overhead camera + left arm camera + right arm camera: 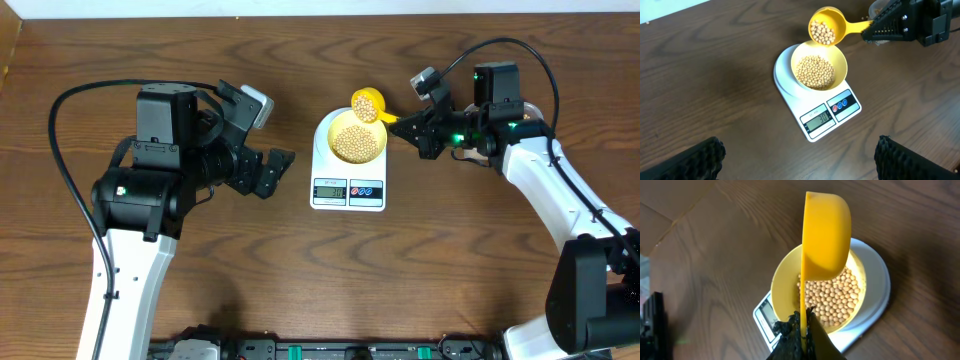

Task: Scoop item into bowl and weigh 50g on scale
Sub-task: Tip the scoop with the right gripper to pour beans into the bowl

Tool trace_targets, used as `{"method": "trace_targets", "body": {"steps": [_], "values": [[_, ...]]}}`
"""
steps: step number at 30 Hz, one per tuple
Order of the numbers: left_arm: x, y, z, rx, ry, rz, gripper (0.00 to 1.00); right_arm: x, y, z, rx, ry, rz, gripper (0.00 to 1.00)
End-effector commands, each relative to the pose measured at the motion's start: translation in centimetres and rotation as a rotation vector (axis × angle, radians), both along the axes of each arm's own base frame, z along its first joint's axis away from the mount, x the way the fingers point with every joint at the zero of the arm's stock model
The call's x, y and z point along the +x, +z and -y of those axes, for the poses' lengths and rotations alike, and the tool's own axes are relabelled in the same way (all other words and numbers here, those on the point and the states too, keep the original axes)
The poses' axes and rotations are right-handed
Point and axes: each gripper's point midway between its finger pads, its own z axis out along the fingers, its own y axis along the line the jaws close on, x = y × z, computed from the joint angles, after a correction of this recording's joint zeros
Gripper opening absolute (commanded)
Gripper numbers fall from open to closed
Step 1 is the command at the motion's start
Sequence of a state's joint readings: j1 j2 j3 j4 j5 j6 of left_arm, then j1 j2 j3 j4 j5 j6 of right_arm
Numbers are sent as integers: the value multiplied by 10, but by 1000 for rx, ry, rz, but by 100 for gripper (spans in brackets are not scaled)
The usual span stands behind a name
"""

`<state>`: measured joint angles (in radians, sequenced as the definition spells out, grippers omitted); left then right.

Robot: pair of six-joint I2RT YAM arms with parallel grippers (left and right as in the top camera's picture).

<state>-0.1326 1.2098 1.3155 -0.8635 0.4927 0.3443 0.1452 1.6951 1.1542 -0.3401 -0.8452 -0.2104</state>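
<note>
Dark wood table (300, 280) | left claw (265, 140) released, wide, at 9 o'clock of scale (348, 192) | bowl (333, 140) on scale platform, beans (358, 142) inside | yellow scoop (367, 104) holding beans, above bowl's 12 o'clock rim | right claw (410, 128) clenched on scoop handle

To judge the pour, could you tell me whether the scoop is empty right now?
No, many beans are visible inside the scoop near the bowl.

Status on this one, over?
Left gripper open, parked away from scale. Right gripper shut on scoop handle; scoop, beans inside, tipped above bowl. Bowl on scale, part-filled with beans. Nothing blocking the pour.
</note>
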Motion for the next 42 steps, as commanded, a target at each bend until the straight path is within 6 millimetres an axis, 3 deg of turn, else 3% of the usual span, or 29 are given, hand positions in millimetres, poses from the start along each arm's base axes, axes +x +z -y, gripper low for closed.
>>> {"method": "trace_targets", "body": {"steps": [1,14,42], "values": [[-1,0,1,-10,-3,-3,98,-2,-5,-2,-28,35,40,1],[-1,0,1,-10,-3,-3,98,-14,-14,0,-83,120,83,1],[-1,0,1,-10,-3,-3,98,-13,-16,0,-114,134,117,1]]}}
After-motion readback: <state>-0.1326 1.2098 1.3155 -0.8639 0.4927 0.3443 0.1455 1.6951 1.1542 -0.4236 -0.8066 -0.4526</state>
